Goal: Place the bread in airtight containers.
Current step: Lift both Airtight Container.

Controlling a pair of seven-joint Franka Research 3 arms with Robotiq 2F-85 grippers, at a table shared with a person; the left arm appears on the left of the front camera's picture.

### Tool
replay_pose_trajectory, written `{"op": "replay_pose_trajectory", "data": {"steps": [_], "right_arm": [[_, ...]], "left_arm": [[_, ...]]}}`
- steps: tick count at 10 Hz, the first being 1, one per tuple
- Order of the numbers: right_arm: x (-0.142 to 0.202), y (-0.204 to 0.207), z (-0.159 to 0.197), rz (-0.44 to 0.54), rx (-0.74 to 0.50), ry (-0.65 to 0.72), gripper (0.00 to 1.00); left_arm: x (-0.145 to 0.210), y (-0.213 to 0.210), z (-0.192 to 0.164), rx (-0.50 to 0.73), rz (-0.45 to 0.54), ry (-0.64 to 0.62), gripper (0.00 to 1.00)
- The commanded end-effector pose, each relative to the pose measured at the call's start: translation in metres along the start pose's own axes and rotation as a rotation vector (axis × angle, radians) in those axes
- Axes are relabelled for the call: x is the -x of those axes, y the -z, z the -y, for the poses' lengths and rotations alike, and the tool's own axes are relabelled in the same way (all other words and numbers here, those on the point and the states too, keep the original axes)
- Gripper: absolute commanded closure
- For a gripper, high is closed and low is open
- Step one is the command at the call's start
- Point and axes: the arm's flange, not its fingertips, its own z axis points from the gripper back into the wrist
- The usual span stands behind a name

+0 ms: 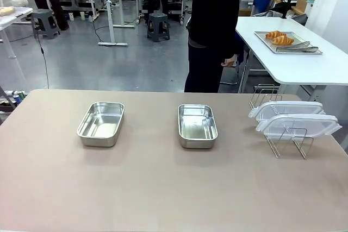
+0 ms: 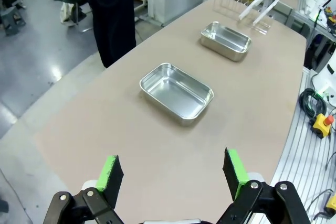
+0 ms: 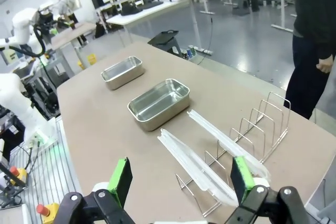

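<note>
I take the wire rack (image 1: 288, 146) at the right end of the brown table (image 1: 163, 194) as my mark. Two clear lids (image 1: 296, 125) rest tilted in it, one in front of the other. The near tub (image 1: 197, 125), shiny steel and empty, sits on the brown table to the left of the rack and apart from it. The far tub (image 1: 101, 123), also empty, sits further left, well apart from both the rack and the near tub. Both croissants (image 1: 279, 37) lie side by side on a flat metal tray (image 1: 312, 51). The tray is on the white table (image 1: 304, 71) beyond the rack, so neither croissant is in a tub. A person (image 1: 215, 25) in dark clothes stands across the brown table, behind and to the left of the rack, with one hand (image 1: 230, 61) hanging at the side. My left pincer (image 2: 172, 163) hovers over the end of the brown table farthest from the rack, jaws spread wide with nothing between them. Ahead of it I see the far tub, then the near tub, then the rack. My right pincer (image 3: 181, 169) hovers well above the table, short of the rack and lids, jaws spread just as wide and pinching nothing.
</note>
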Motion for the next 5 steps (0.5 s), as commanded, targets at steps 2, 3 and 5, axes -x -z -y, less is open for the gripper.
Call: {"op": "replay_pose_trajectory", "data": {"steps": [2, 3, 5], "right_arm": [[-0.0014, -0.0013, 0.0017, 0.011, 0.005, -0.028, 0.00], [-0.0014, -0.0013, 0.0017, 0.011, 0.005, -0.028, 0.00], [-0.0014, -0.0013, 0.0017, 0.011, 0.005, -0.028, 0.00]], "left_arm": [[-0.0018, 0.0012, -0.0017, 0.009, 0.025, 0.021, 0.00], [-0.0018, 0.0012, -0.0017, 0.009, 0.025, 0.021, 0.00], [-0.0018, 0.0012, -0.0017, 0.009, 0.025, 0.021, 0.00]]}}
